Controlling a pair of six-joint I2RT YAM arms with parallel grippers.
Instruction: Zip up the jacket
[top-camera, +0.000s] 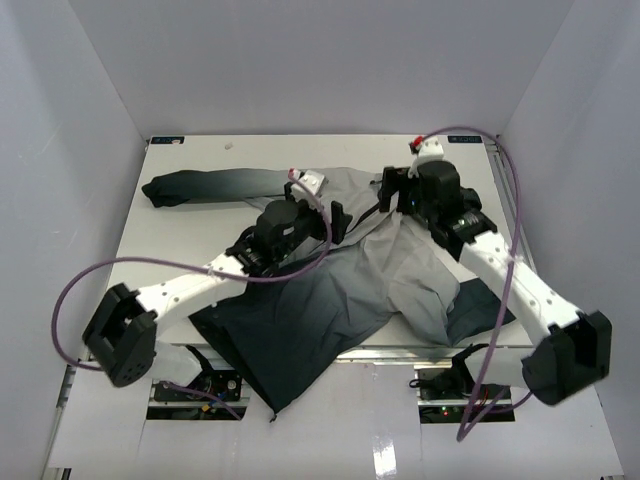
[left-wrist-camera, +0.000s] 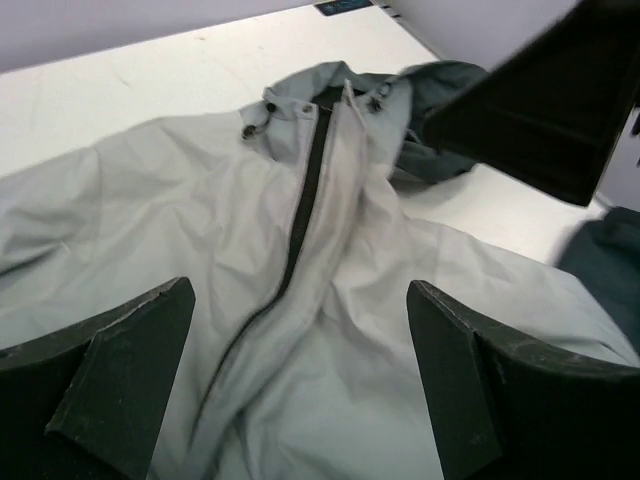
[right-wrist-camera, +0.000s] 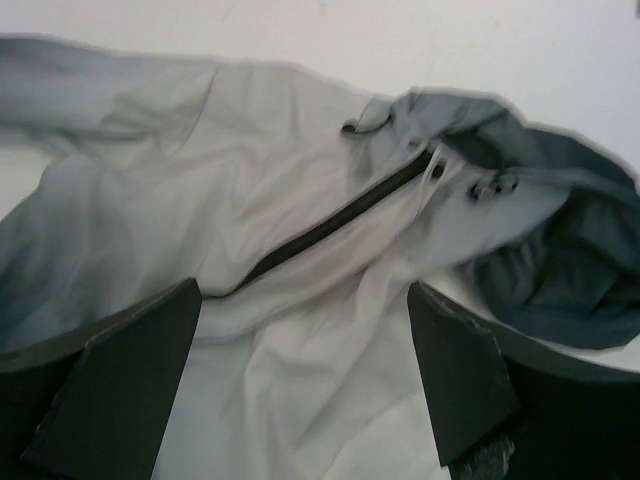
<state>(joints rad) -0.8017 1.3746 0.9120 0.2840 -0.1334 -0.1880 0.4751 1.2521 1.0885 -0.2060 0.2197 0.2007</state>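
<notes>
The jacket (top-camera: 400, 270) lies spread face up across the middle of the table (top-camera: 200, 160). One sleeve (top-camera: 215, 185) reaches toward the table's far left corner, and the dark hem (top-camera: 280, 360) hangs over the table's near edge. Its pale grey chest sits at the table's centre and the hood (right-wrist-camera: 560, 270) points toward the far edge. The zipper (left-wrist-camera: 300, 215) shows as a dark strip running from the collar down the chest. In both wrist views the two front panels lie together along it, with the fabric rumpled on either side. Small dark snaps (left-wrist-camera: 248, 130) sit by the collar. The left gripper (top-camera: 335, 222) hangs over the table's centre, left of the zipper line. Its jaws are spread wide with nothing between them. In its own view the left gripper (left-wrist-camera: 300, 288) frames the lower zipper without touching the cloth. The right gripper (top-camera: 385, 188) hangs over the far middle of the table near the collar. It too is spread wide and holds nothing, and in its own view the right gripper (right-wrist-camera: 305, 288) frames the pale chest just below the zipper. A dark part of the right arm (left-wrist-camera: 540, 110) crosses the upper corner of the left wrist view, above the hood. Purple cables (top-camera: 75, 290) loop from both arms out past the table's sides.
</notes>
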